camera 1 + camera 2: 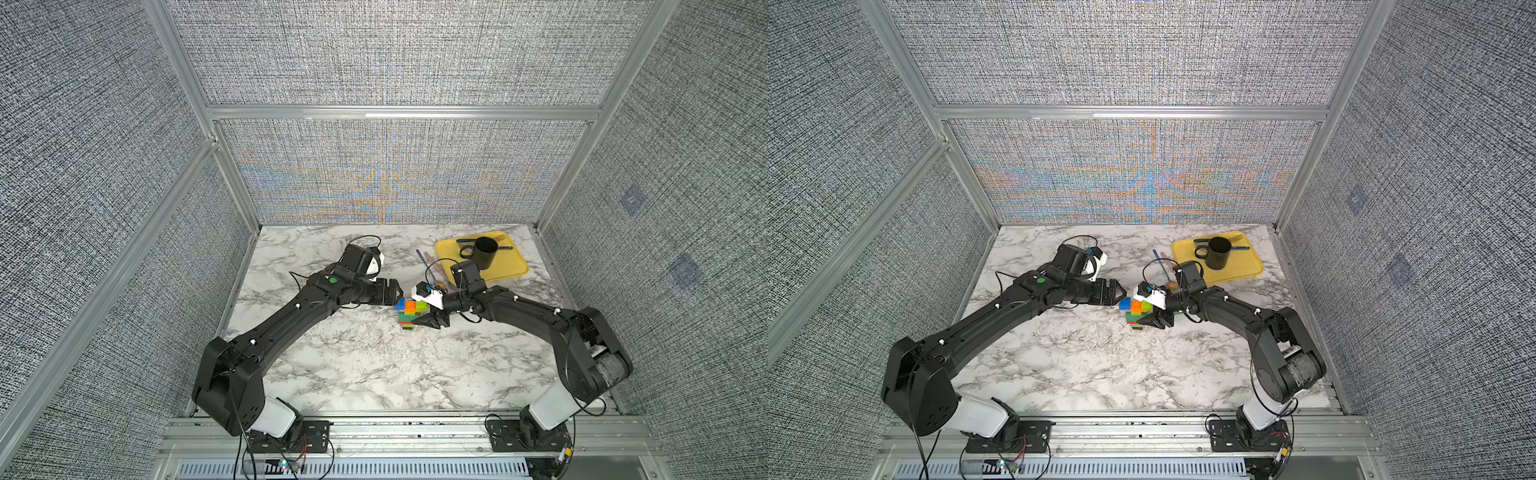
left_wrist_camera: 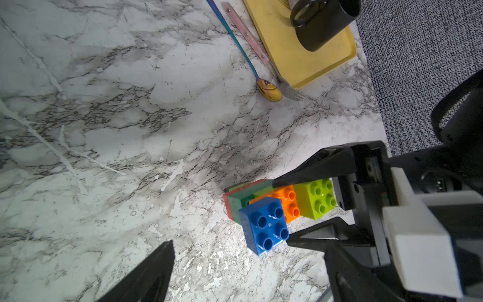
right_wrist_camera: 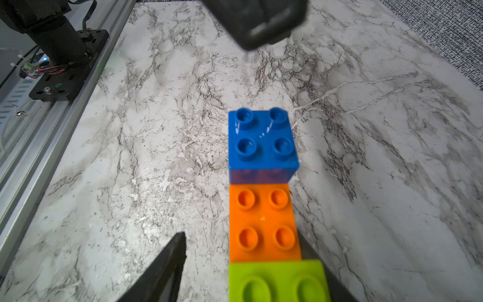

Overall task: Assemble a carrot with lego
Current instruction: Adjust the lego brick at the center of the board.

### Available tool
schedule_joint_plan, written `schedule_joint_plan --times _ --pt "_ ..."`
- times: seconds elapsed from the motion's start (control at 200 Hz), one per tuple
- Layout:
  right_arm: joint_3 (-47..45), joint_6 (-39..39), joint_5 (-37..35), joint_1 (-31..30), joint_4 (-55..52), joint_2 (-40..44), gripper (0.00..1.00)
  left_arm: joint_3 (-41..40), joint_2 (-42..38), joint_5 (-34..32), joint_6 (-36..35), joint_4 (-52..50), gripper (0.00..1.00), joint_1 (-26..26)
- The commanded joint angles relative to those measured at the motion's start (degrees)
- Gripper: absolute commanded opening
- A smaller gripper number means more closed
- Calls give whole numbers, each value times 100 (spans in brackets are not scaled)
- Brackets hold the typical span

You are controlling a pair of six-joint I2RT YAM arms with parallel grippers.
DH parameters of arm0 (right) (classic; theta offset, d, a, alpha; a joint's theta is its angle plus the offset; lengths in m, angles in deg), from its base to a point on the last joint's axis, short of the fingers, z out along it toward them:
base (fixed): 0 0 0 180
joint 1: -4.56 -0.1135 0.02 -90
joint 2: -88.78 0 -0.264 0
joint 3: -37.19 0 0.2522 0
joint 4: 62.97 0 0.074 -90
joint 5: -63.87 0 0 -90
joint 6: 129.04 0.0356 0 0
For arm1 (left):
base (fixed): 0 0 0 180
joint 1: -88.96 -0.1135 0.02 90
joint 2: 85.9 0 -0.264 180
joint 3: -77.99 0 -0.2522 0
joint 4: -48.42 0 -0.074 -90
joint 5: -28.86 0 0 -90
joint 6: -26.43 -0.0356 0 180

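Observation:
The carrot (image 1: 409,312) stands upright at mid-table as a lego stack. Its blue brick (image 3: 261,141), orange brick (image 3: 262,222) and lime brick (image 3: 277,282) sit side by side at the wide end. Dark green, red and lime layers taper to a black tip (image 1: 408,328). My right gripper (image 3: 240,235) is open and straddles the wide end. One of its fingers (image 3: 308,251) lies against the stack's side, and the other finger (image 3: 167,261) stands clear of it. My left gripper (image 1: 398,292) is open and empty, just left of the blue brick (image 2: 264,224).
A yellow tray (image 1: 511,266) at the back right holds a black mug (image 1: 484,251) and dark cutlery. A gold-bowled spoon (image 2: 269,90) and a pink-handled fork (image 2: 245,34) lie on the marble beside the tray, just behind the right wrist.

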Motion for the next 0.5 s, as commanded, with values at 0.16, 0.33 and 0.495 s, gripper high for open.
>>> schedule_joint_plan --times 0.16,0.33,0.495 --pt "-122 365 -14 -21 409 32 44 -63 -103 -116 -41 -104 93 -1" --pt "-268 652 -44 -20 669 131 34 -73 -135 -163 -83 -124 93 -2" --pt "-474 1629 148 -23 1129 430 28 -115 -264 -357 -103 -141 93 -9"
